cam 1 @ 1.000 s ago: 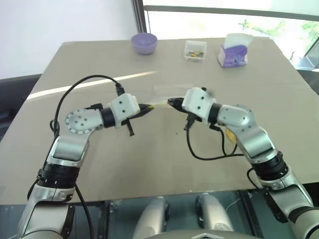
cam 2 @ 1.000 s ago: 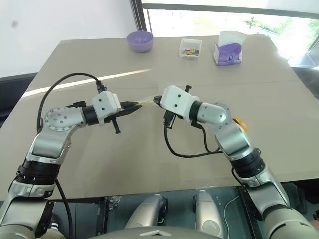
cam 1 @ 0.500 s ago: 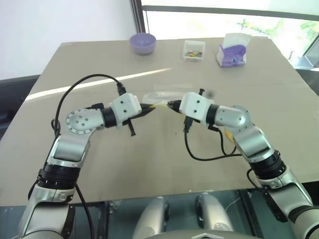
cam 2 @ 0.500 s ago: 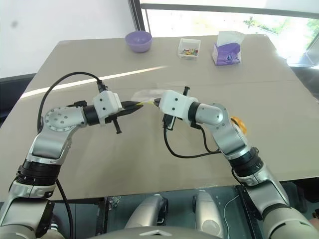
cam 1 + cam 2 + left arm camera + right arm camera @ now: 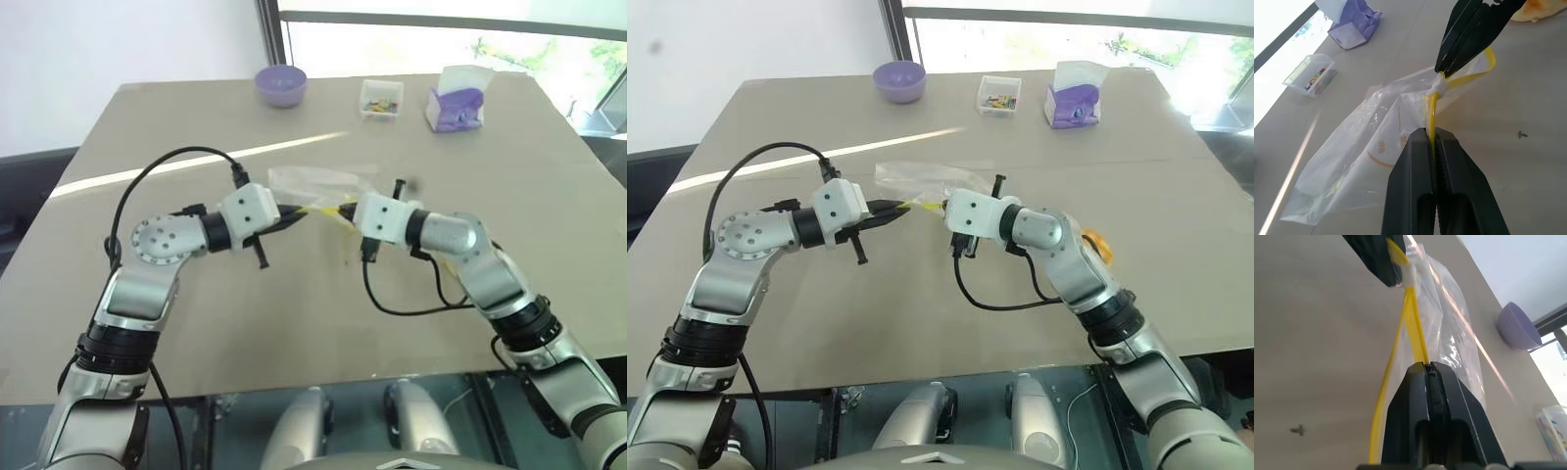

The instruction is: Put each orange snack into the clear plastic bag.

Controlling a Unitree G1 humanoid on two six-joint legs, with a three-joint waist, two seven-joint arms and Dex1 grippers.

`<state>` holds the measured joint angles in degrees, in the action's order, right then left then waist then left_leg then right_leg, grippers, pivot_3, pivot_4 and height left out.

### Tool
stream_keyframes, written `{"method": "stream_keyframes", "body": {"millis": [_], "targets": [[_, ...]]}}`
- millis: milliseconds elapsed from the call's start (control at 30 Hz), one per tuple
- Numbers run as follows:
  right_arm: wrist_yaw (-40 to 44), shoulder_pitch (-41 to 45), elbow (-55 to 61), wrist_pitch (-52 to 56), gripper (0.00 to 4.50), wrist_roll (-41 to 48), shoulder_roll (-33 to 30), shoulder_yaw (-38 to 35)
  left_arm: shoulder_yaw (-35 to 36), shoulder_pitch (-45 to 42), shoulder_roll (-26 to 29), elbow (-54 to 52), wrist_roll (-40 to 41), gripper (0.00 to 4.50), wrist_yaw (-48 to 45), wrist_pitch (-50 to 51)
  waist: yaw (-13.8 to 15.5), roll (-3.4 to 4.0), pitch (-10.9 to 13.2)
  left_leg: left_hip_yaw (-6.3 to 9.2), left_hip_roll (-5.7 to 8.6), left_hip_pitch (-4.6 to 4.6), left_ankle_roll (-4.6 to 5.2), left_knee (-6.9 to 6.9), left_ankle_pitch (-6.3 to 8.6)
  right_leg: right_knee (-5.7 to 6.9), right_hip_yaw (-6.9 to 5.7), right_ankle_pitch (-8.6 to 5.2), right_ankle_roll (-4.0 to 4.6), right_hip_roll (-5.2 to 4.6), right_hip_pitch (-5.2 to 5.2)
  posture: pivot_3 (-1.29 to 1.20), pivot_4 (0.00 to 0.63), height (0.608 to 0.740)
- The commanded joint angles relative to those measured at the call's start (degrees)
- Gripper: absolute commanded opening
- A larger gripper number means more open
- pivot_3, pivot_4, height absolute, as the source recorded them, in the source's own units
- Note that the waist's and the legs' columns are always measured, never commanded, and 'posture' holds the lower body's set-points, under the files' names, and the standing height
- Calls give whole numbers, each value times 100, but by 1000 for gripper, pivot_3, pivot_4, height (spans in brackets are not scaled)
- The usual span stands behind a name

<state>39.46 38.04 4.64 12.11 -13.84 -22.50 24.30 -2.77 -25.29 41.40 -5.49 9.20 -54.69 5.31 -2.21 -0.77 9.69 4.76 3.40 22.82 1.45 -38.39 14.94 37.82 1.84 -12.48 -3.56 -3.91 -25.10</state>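
Observation:
The clear plastic bag (image 5: 315,182) hangs crinkled between my two grippers, just above the table, trailing toward the far side. Its yellow seal strip (image 5: 1431,105) runs from one gripper to the other. My left gripper (image 5: 294,212) is shut on one part of the strip, and my right gripper (image 5: 343,209) is shut on the strip a short way to the right. The two sets of tips nearly meet. An orange snack (image 5: 1097,243) lies on the table behind my right forearm, mostly hidden; its edge also appears in the left wrist view.
At the table's far edge stand a purple bowl (image 5: 281,83), a small clear box of colourful bits (image 5: 382,98) and a purple and white packet (image 5: 458,103). Black cables loop off both wrists. The beige table (image 5: 176,323) ends close in front of me.
My right gripper has sunk a little and rolled while keeping its hold on the strip. The bag has swung out and spread behind the grippers. The left gripper has stayed put.

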Motion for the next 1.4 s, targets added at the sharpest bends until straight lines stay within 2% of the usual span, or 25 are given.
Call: {"method": "stream_keyframes", "body": {"millis": [33, 167, 367, 400, 467, 600, 733, 1200, 1400], "targets": [[-85, -21, 89, -169, 39, -126, 1, -52, 141, -23, 14, -246, 150, 0, -8, 40, -2, 0, 0, 0, 0, 0, 0, 0, 0, 0, 0, 0, 0, 0, 0, 0, 150, 740], [-81, -83, 76, -138, 39, -163, 29, -94, 147, -58, -10, -229, 185, 0, -3, 118, -2, 0, 0, 0, 0, 0, 0, 0, 0, 0, 0, 0, 0, 0, 0, 0, 150, 740], [257, -342, 560, 305, 39, 538, -7, -592, 141, -47, 7, -173, 106, 0, 109, 312, 4, 0, 0, 1, 0, 0, 0, 0, 0, 0, 0, 0, 0, 0, 1, 0, 150, 740], [316, -461, 751, 387, 528, 779, -2, -748, 139, -48, 10, -161, 96, 0, 125, 342, 5, 0, 0, 0, 0, 0, 1, 0, 0, 0, 0, 0, 0, 0, 1, 0, 150, 740], [426, -631, 1074, 530, 1163, 1130, -45, -1005, 136, -47, 18, -154, 83, 0, 141, 377, 11, 0, 0, 2, -1, 0, 1, 0, 1, -1, 0, 0, 0, 0, 1, 0, 150, 740], [609, -893, 1507, 745, 1163, 1547, -274, -1307, 129, -57, 17, -148, 74, 0, 150, 393, 19, 0, 0, 2, -1, 0, 12, -1, 7, -1, 0, 0, 0, -1, 2, 0, 150, 740], [519, -950, 1451, 891, 39, 1606, -303, -1266, 110, -80, 6, -128, 53, 0, 139, 346, -4, 0, 0, 1, -2, -3, 18, 0, 11, 1, 0, 0, 0, 1, 2, 0, 150, 740], [221, -726, 672, 854, 39, 1346, -67, -967, 67, -90, -45, -220, 38, 0, 97, 202, 5, 0, 0, -1, -2, -3, 11, 0, 6, 1, 1, 0, 0, -1, 2, 0, 150, 740], [99, -586, 362, 1042, 39, 1393, 285, -861, -13, -2, -100, -353, 26, 0, 71, 124, 7, 0, 0, 0, -2, -2, 8, 0, 5, 1, 1, 0, 0, 0, 2, 0, 150, 740]]}}
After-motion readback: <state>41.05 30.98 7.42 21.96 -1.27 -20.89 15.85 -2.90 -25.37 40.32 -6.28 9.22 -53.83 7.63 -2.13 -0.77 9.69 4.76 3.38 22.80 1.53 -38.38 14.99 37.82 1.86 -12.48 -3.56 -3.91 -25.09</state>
